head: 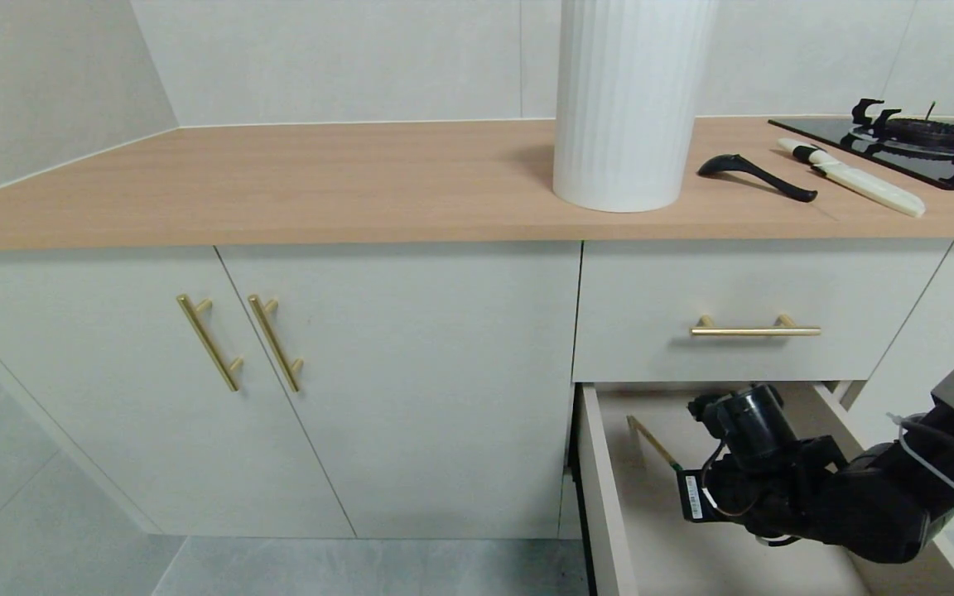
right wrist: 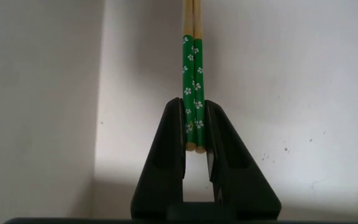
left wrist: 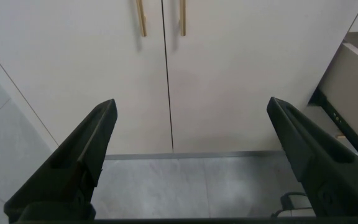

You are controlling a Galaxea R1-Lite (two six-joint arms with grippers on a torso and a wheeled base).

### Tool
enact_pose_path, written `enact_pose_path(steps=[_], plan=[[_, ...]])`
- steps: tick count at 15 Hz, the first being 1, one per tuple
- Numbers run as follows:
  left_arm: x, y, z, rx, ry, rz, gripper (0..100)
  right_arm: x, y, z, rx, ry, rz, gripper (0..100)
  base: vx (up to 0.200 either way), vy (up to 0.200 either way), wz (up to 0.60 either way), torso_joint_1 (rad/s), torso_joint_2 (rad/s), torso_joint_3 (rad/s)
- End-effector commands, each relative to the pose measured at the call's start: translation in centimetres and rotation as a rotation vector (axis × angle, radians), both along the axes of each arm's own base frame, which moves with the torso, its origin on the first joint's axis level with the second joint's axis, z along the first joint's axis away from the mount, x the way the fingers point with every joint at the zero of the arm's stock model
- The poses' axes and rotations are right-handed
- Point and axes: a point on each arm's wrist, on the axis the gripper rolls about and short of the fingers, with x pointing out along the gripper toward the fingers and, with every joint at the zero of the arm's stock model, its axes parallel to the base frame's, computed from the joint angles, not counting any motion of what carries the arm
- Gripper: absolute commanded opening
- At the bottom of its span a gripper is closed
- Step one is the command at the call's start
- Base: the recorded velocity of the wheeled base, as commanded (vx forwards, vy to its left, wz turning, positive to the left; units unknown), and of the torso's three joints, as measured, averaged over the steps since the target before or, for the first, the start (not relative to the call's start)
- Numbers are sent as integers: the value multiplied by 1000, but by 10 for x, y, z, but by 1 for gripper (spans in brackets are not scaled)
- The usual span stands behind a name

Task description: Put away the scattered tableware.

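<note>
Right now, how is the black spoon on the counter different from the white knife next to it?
The black spoon is dark all over; the white knife is pale cream. The spoon curves and ends in a rounded bowl; the knife is straight. The spoon lies nearer the white ribbed cylinder, the knife nearer the stove. Both lie on the wooden counter, not yet put away.

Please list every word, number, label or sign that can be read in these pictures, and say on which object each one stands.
No text can be read in any view.
The white sticker on the arm in the open drawer has dark print that is too small to read.
The chopsticks in the right pincer have a white flower pattern on green and no letters.
</note>
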Motion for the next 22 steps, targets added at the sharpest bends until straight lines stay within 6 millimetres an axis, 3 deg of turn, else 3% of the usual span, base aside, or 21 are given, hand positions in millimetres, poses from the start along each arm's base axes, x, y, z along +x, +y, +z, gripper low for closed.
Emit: enact_pose_path(steps=[1, 6, 10, 20, 21, 22], plan=[[0, 0, 0, 0, 0, 0, 100, 1, 1, -9, -12, 25, 0, 0, 0, 0, 0, 0, 0, 0], [0, 0, 0, 0, 0, 0, 100, 3, 2, -48, -69, 136, 5, 0, 0, 0, 0, 0, 0, 0], [0, 0, 0, 0, 0, 0, 100, 5, 7, -66, -75, 138, 13, 0, 0, 0, 0, 0, 0, 0], [0, 0, 0, 0, 0, 0, 100, 8, 8, -72, -83, 113, -2, 0, 0, 0, 0, 0, 0, 0], [0, 0, 0, 0, 0, 0, 100, 8, 8, -72, -83, 113, -2, 100, 0, 0, 0, 0, 0, 0], [0, 0, 0, 0, 0, 0, 100, 8, 8, -72, -83, 113, -2, 100, 0, 0, 0, 0, 0, 0]])
